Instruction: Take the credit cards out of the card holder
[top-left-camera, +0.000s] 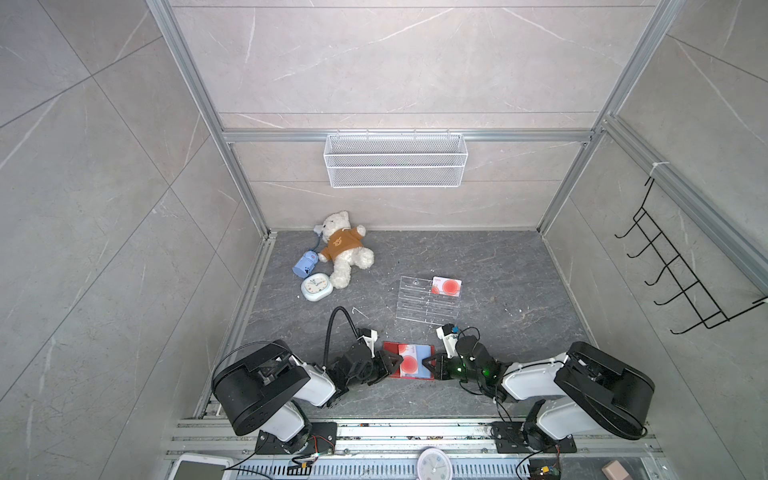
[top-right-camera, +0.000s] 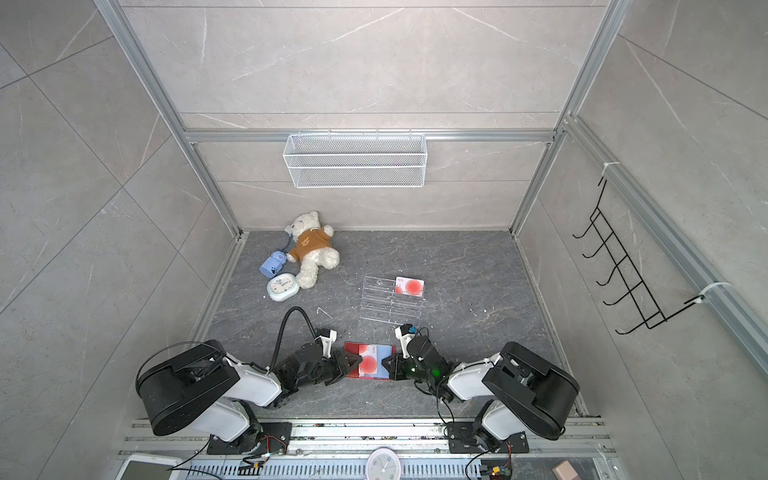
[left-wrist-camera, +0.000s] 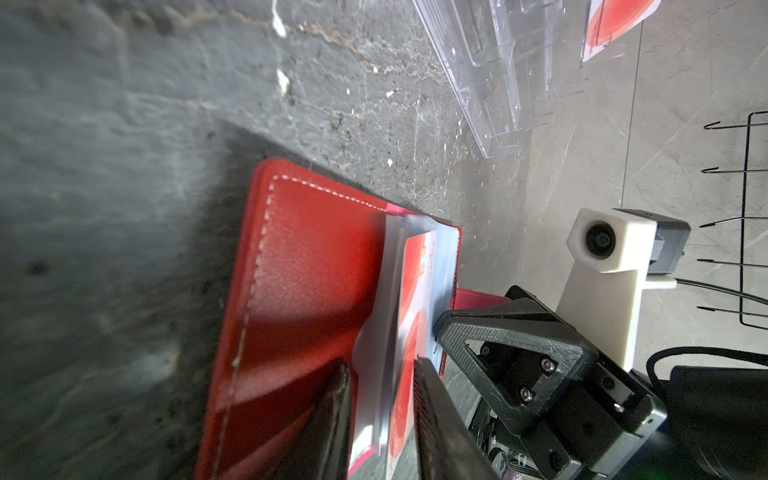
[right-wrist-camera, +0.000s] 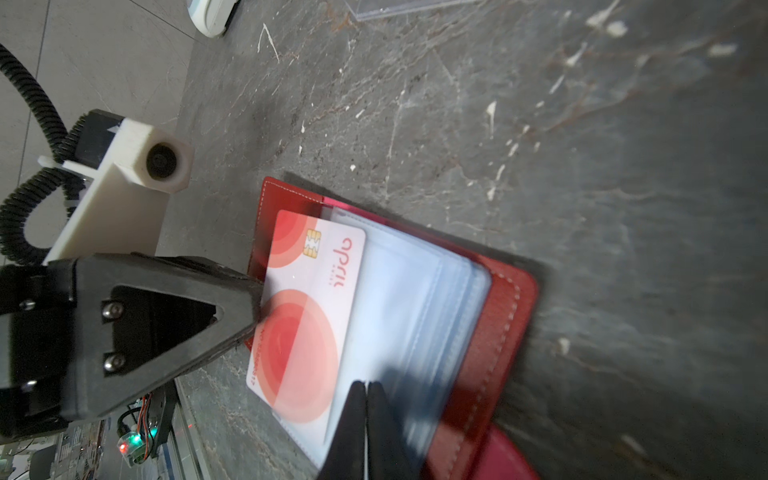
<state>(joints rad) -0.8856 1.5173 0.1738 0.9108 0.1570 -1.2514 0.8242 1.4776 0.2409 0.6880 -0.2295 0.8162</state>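
Right end effector (right-wrist-camera: 365, 390) closed | scuffed dark marbled surface (top-left-camera: 498, 270) | grey tiled walls (top-left-camera: 395, 62)

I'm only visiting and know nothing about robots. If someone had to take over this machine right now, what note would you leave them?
Left gripper: fingers open, standing either side of a white plastic card with red circles that sticks partly out of its sleeve.
Right gripper: fingers shut, tips at the clear sleeves of the open red leather-like card holder; unclear whether they pinch a sleeve.
Done: one matching card already sits in the clear acrylic tiered rack.
Left: pull the protruding card free, then check the other sleeves.
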